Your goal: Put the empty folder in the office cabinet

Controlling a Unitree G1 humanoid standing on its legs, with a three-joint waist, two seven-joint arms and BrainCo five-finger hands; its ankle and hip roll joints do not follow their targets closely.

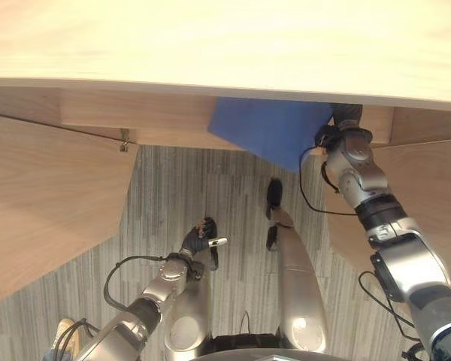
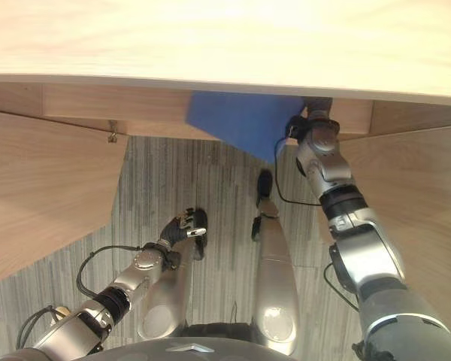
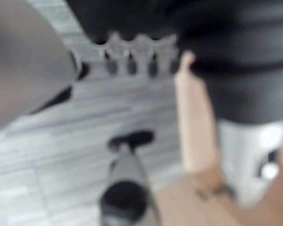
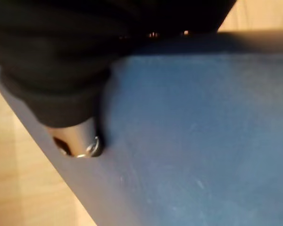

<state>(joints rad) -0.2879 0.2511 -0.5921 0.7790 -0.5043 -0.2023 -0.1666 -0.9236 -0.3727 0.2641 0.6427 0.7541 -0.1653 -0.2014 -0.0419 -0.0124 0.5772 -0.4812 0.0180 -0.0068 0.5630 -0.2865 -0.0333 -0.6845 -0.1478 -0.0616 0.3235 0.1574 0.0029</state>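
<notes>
Blue folder (image 1: pixel 269 129) half inside the pale wooden cabinet (image 1: pixel 210 41), one corner poking out over the grey striped carpet (image 1: pixel 173 195). Right hand (image 1: pixel 344 119) at the folder's edge under the cabinet top, thumb lying on the blue cover in the wrist view; fingers behind it, gripping the folder. Left hand (image 1: pixel 201 239) low over the carpet, fingers spread open, holding nothing. Cabinet doors (image 1: pixel 45 203) swung open at both sides.

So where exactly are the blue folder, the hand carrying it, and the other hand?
blue folder (image 1: pixel 267 128), left eye view, middle of its cover.
right hand (image 1: pixel 347 114), left eye view, dark cover.
left hand (image 1: pixel 199 239), left eye view, back of hand.
</notes>
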